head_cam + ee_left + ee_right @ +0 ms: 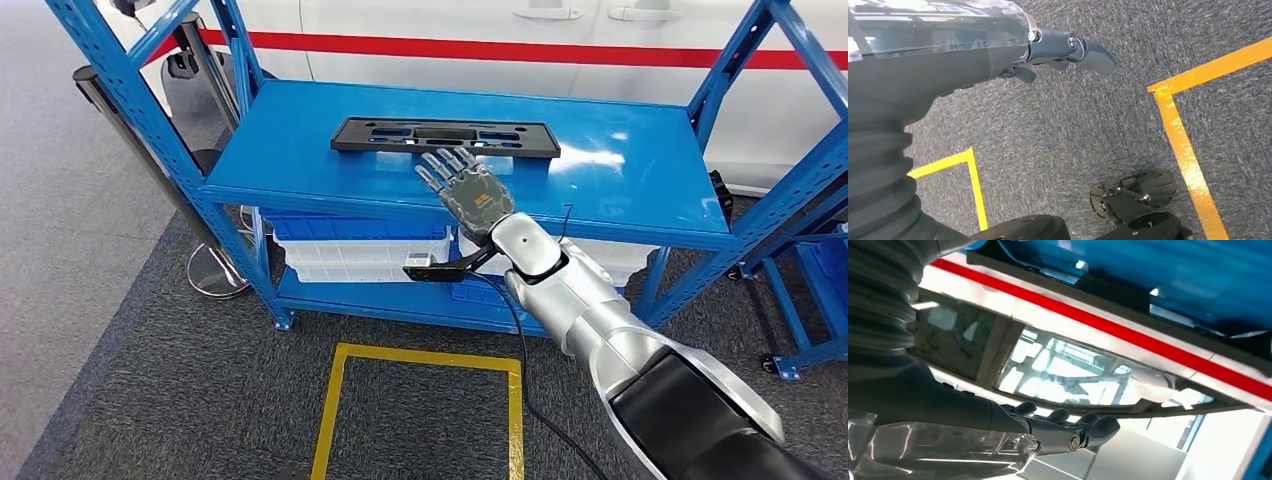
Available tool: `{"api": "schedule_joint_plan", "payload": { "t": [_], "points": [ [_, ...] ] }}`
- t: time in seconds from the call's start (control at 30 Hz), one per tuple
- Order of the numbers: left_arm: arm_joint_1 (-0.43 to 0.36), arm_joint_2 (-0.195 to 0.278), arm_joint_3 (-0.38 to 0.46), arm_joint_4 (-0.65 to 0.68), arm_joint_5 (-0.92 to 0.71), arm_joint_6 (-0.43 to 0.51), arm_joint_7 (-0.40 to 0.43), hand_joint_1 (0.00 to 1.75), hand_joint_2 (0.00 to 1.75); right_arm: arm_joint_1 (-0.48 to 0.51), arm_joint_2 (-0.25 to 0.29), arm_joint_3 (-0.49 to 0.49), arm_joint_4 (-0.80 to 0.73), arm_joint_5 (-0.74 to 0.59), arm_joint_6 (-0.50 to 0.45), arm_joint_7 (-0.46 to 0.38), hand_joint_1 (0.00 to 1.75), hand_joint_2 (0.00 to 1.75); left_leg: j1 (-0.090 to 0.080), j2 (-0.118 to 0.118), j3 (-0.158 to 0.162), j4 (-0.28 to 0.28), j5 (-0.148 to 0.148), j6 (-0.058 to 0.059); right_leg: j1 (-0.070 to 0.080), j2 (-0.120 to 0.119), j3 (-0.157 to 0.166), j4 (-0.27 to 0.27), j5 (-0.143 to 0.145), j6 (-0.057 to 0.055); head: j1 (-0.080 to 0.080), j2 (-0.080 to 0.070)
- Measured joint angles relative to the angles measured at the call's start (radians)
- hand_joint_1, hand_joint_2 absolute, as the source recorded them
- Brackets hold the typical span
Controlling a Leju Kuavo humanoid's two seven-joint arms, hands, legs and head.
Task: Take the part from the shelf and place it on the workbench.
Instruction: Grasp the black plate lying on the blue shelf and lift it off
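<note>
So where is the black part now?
In the head view, the black part lies flat on the blue shelf, toward its back, just beyond the right robot hand.

No legible text or labels

Grey carpet (150,400) with yellow tape square (420,400). Blue steel rack (700,235), bins (350,245) on lower level. White car (450,20) behind, red stripe (480,48).
</note>
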Motion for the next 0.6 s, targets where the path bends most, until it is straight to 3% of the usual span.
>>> {"api": "schedule_joint_plan", "payload": {
  "t": [0.17,0.3,0.6],
  "points": [
    [0.007,0.000,0.003,0.000,0.015,-0.001,-0.009,0.00,1.75,0.000,0.009,0.063,0.015,0.012,0.016,0.009,0.00,1.75,0.000,0.000,0.000,0.000,0.000,0.000,0.000,0.000,0.000,0.000,0.000,0.000,0.000,0.000],
    [0.010,0.001,0.022,0.000,0.048,-0.022,-0.032,0.00,0.00,0.005,0.009,0.070,0.025,-0.004,0.020,0.006,0.00,1.75,0.000,0.000,0.000,0.000,0.000,0.000,0.000,0.000,0.000,0.000,0.000,0.000,0.000,0.000],
    [0.010,0.007,0.050,0.000,0.058,-0.021,-0.051,0.00,0.00,0.034,0.006,0.071,0.034,-0.008,0.019,0.007,0.00,1.75,0.000,0.000,0.000,0.000,0.000,0.000,0.000,0.000,0.000,0.000,0.000,0.000,0.000,0.000]
  ]
}}
